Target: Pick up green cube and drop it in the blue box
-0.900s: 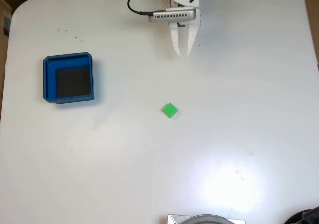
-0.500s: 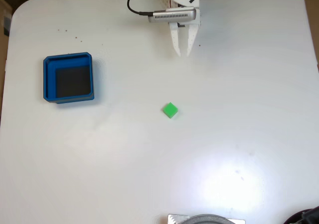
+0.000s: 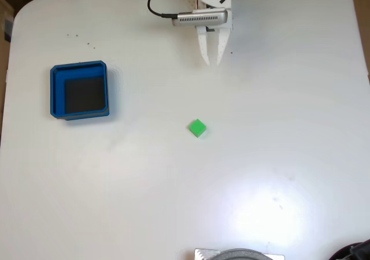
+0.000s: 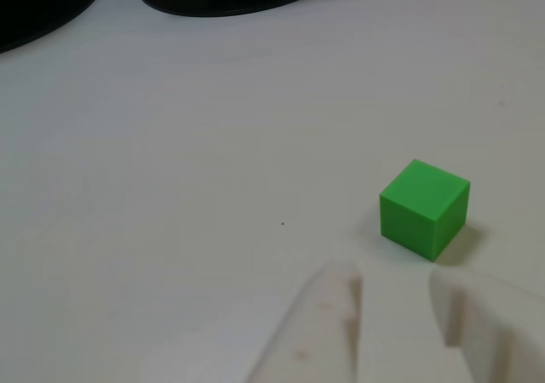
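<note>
Near the table's far edge in the fixed view, I am holding my gripper (image 3: 212,62) slightly parted and empty, lining up on the green cube (image 3: 198,128), which is sitting mid-table, well apart from the blue box (image 3: 56,92).

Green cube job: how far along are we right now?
Nothing is done yet. The small bright green cube sits on the white table, apart from the square blue box, whose black floor is bare. The white two-finger gripper is open near the table's top edge in the fixed view, holding nothing. Left: reach, grasp, carry, and drop.
</note>
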